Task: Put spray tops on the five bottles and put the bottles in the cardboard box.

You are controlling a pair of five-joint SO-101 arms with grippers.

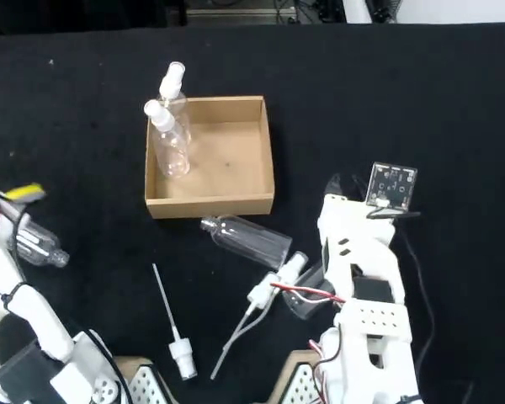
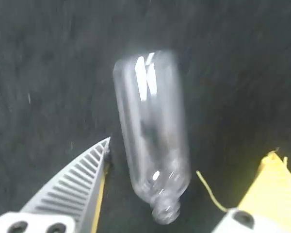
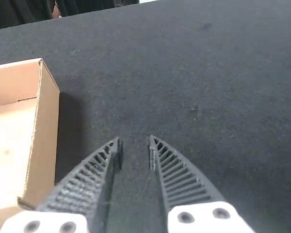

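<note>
We have the left gripper point(image 2: 189, 147) spread wide around a topless clear plastic bottle point(image 2: 150, 131) lying at the black table's point(image 1: 421, 101) left, the right gripper's point(image 3: 134, 141) empty fingers narrowly apart over open cloth beside the brown cardboard box's point(image 3: 46, 141) right wall, two topped bottles point(image 1: 170, 143) inside.

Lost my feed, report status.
Left gripper open, straddling uncapped bottle. Right gripper nearly shut, empty. Two capped bottles in cardboard box. Nothing blocking.
</note>
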